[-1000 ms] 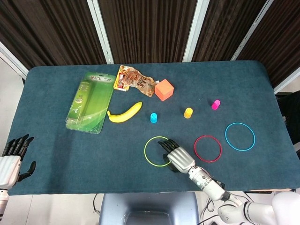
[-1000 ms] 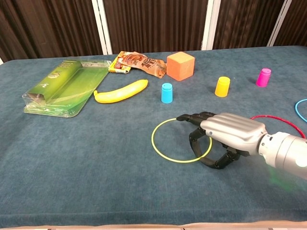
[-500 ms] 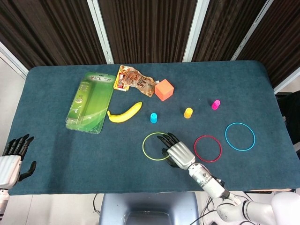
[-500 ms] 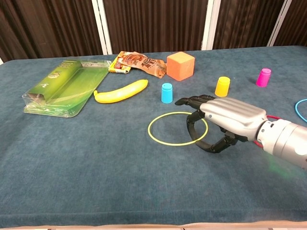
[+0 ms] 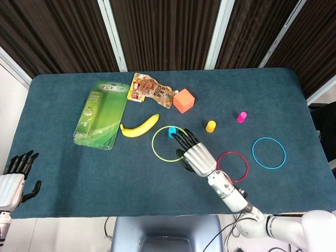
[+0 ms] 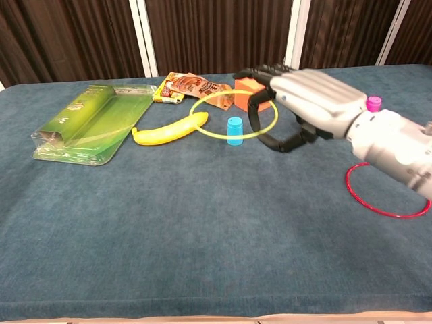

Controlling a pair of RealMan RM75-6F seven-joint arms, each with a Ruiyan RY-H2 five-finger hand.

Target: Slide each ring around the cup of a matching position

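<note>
**Yellow ring raised over the blue cup**

Your left hand [image 5: 14,178] sits at the near left table edge, fingers apart, holding nothing. Further right lie the green pack [image 5: 101,114], the banana [image 5: 139,126] and, behind it, the snack bag [image 5: 151,90]. Your right hand [image 5: 195,155] grips the yellow ring [image 5: 157,152] on its right side, lifted off the table [image 5: 68,163] above the blue cup [image 6: 234,130]. Right of that stand the orange cube [image 5: 184,101], yellow cup [image 5: 210,126] and pink cup [image 5: 241,116]; the red ring [image 5: 234,166] and blue ring [image 5: 269,153] lie flat, nearer.
</note>
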